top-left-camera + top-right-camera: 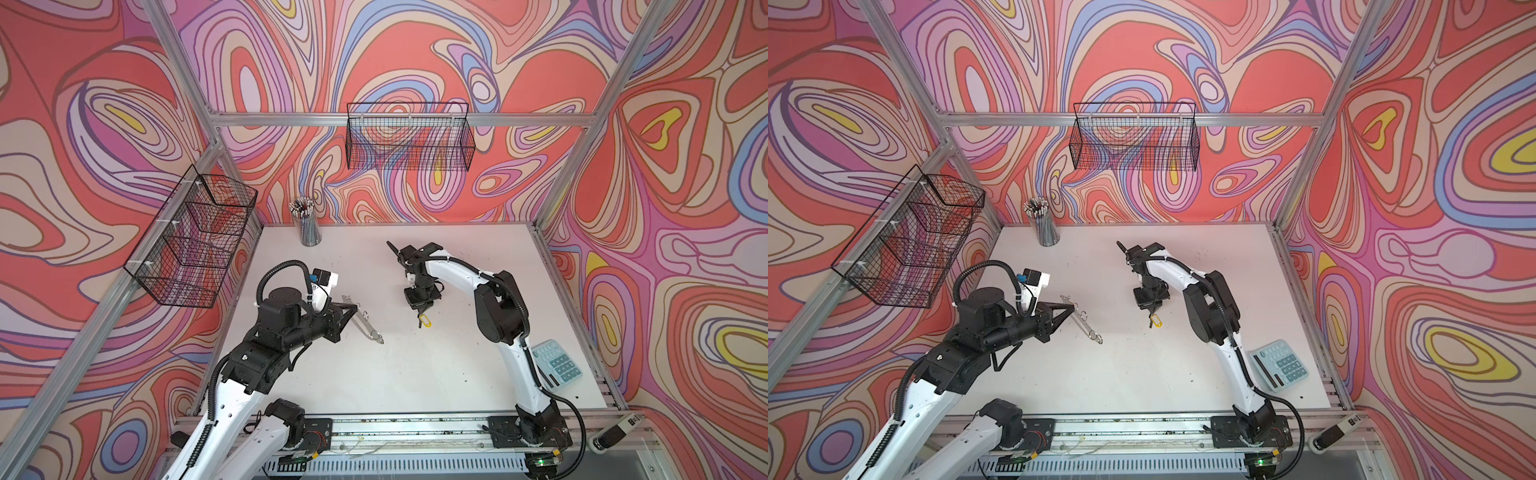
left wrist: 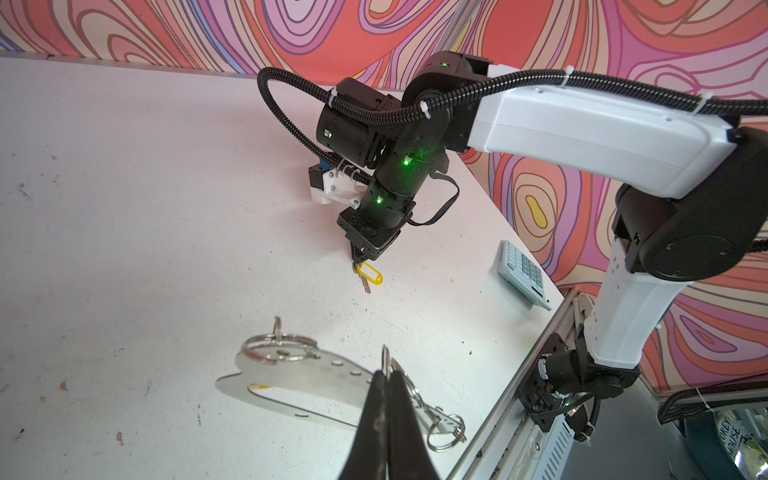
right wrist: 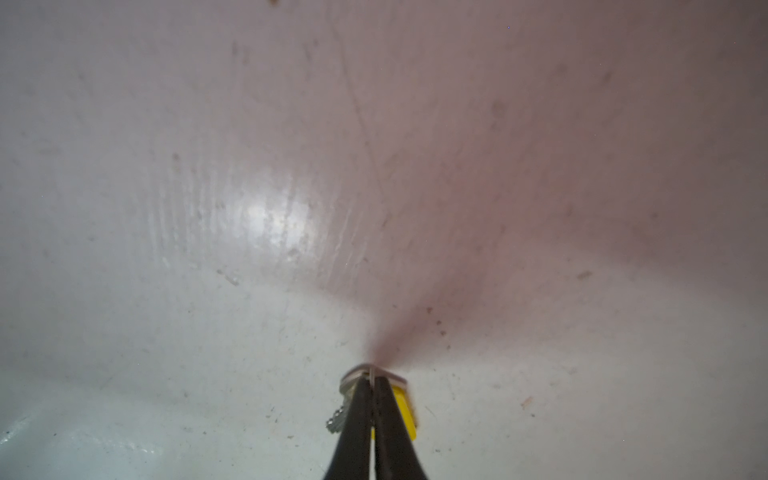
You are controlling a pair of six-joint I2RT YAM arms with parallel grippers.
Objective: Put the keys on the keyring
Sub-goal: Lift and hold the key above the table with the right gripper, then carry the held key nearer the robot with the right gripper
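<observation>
Only 1 scrap of writing was legible: "HOUSE" on a lettered object beyond the table's front rail. The calculator had keys too small to read. The left gripper was pinched tight on 1 wire ring of the keyring, holding the plate tilted. Well apart, the right gripper was clamped on the ring joining 1 key to its yellow tag, low over the table. A pencil cup stood at the back, and 2 wire baskets hung on the walls.
</observation>
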